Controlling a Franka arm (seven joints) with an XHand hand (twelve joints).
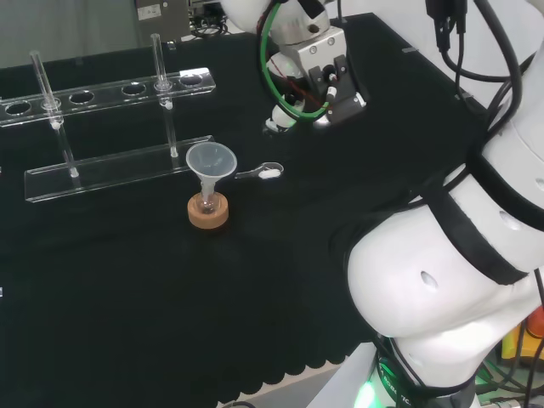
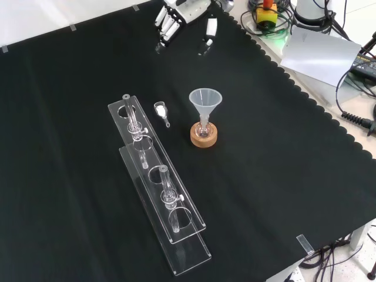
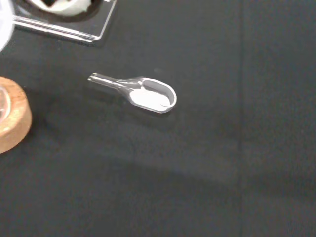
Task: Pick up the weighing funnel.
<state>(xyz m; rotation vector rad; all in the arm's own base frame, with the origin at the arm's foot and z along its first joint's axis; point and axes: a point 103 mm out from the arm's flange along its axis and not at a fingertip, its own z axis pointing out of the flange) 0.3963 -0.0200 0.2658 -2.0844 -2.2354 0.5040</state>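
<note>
Weighing funnel (image 3: pixel 148 96) lies on the black cloth (image 3: pixel 222 173).

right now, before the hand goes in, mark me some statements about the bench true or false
1. The weighing funnel lies on the cloth, apart from the hand. True.
2. The hand's fingers are curled round the weighing funnel. False: they hang relaxed and hold nothing.
3. The funnel stands mouth up over a cork ring. True.
4. The weighing funnel is empty. False: the wrist view shows something white in its scoop.
5. In the front view, the weighing funnel lies right of the funnel. False: it lies to the left, between the funnel and the clear rack.
</note>
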